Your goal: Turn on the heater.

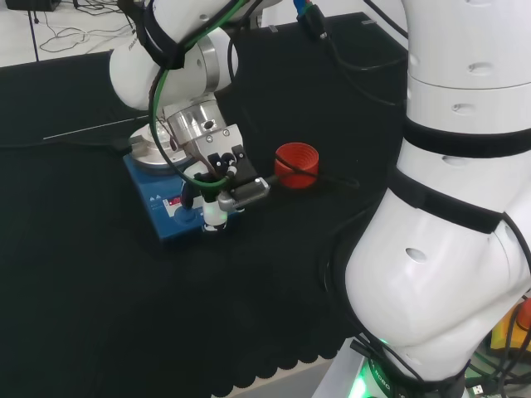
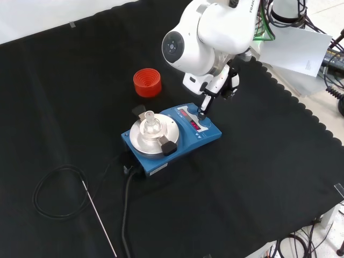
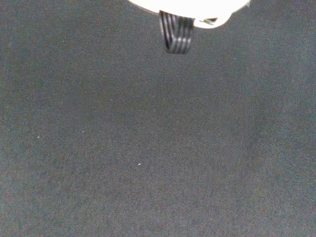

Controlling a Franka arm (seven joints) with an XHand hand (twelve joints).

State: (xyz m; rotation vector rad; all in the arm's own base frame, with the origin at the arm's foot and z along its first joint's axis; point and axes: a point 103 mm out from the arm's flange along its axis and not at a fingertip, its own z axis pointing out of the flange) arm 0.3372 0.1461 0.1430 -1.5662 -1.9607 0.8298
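Heater (image 2: pixel 171 137), a blue hotplate stirrer, sits mid-counter in the front view, its control panel (image 2: pixel 194 119) with a lit red display at the unit's 3 o'clock end. A small glass flask (image 2: pixel 150 124) stands on the round metal plate (image 2: pixel 141 141).

Hand (image 2: pixel 215 88) is over the panel end, one finger (image 2: pixel 204 105) extended down with its tip at or just above the panel; contact can't be confirmed. Other fingers look tucked back; nothing is held. Head view shows the hand (image 1: pixel 217 178) over the unit's near-right corner.

Risks, as judgement:
- The fingertip could land between buttons or on the wrong control, since the panel is small and crowded, so the heater stays off or a wrong setting changes.
- Pushing at an angle could slide the whole unit on the black cloth (image 2: pixel 258 177), and the flask could tip off the plate.
- The power cable (image 2: pixel 127 204) running out toward 7 o'clock could tug if the unit shifts.

Red ribbed ring stand (image 2: pixel 147 81) at the heater's 11 o'clock is well apart.
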